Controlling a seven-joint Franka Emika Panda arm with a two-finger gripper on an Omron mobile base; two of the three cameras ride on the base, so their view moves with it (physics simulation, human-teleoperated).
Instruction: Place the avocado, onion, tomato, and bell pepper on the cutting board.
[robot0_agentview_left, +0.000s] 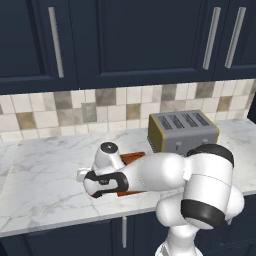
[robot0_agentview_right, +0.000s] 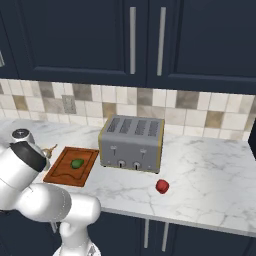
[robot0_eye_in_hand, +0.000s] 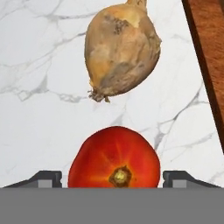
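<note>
The gripper (robot0_eye_in_hand: 113, 177) stands open over the counter, one dark finger tip on each side of the tomato (robot0_eye_in_hand: 114, 156), with a visible gap between each tip and the fruit; nothing is gripped. The tomato rests on the white marble counter (robot0_eye_in_hand: 39, 131), its small brownish-yellow stem scar facing the hand camera. Just beyond it, apart from it, lies the onion (robot0_eye_in_hand: 120, 52), also on the marble. The cutting board (robot0_eye_in_hand: 210, 57) runs along the right edge of the hand view, near both vegetables. In the right base view the board carries the avocado (robot0_agentview_right: 77, 163), so one item appears placed; the small red item (robot0_agentview_right: 162, 186) on the counter in front of the toaster (robot0_agentview_right: 131, 142) is judged to be the bell pepper, well apart from the board. The step in hand is judged to be the pick of the tomato. The next move calls for closing the jaws squarely on the round, glossy fruit, lifting clear, then shifting sideways over the board edge. The onion sits close ahead, so any forward drift risks nudging it. Open marble lies on the side away from the board.
</note>
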